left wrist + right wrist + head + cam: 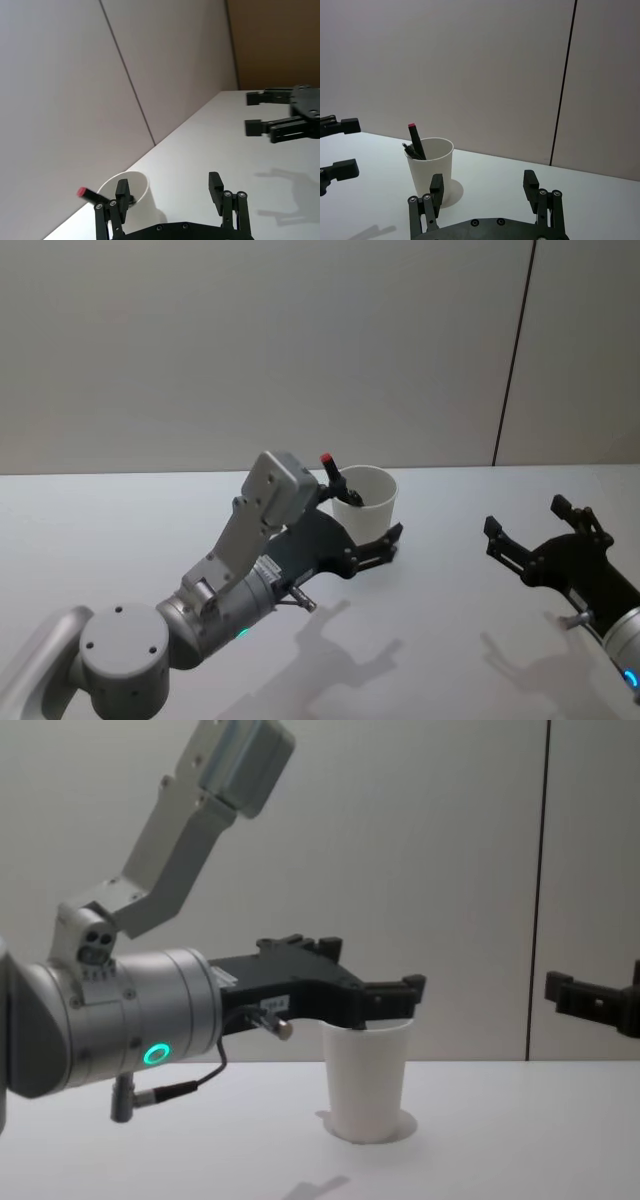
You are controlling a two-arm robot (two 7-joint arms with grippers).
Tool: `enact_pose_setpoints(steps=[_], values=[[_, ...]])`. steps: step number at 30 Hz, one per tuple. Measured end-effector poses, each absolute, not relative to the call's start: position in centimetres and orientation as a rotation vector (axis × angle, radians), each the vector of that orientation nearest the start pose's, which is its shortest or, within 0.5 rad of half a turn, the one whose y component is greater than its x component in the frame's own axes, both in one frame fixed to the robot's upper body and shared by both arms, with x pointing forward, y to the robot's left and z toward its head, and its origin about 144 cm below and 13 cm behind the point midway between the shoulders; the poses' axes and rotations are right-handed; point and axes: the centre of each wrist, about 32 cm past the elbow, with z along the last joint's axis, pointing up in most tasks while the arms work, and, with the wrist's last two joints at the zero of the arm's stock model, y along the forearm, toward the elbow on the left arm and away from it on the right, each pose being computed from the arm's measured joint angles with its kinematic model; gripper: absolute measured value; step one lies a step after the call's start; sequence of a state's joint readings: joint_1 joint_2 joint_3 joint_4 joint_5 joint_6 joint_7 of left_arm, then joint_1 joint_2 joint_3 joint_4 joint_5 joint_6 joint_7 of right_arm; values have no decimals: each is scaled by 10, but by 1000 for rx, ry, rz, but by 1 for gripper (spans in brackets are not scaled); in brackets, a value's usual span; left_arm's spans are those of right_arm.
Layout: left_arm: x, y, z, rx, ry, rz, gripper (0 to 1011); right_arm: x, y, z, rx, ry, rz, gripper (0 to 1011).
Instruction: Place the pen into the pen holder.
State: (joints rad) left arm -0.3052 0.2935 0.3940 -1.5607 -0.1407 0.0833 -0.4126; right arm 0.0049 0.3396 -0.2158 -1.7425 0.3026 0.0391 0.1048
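Standing upright on table, cup at 12 o'clock, pen inside, red tip up. Left gripper wide, empty, astride cup. Right gripper wide, empty, 3 o'clock.

The cup is plain white paper, tapered, wider at its rolled rim, and stands upright on the white table, a little right of centre and toward the far wall. The pen is dark with a red cap; it stands in the cup, leaning against the rim, its red end poking above it
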Motion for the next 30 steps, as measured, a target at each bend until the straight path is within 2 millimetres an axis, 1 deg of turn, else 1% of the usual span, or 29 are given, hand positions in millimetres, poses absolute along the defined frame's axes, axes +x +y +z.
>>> enact_pose_setpoints(steps=[7, 30], values=[[513, 195, 1217, 110, -242, 877, 1004, 444, -238, 1189, 26, -74, -1228, 1001], [493, 198, 1205, 64, -265, 1100, 1004, 443, -237, 1189, 26, -75, -1230, 1001]])
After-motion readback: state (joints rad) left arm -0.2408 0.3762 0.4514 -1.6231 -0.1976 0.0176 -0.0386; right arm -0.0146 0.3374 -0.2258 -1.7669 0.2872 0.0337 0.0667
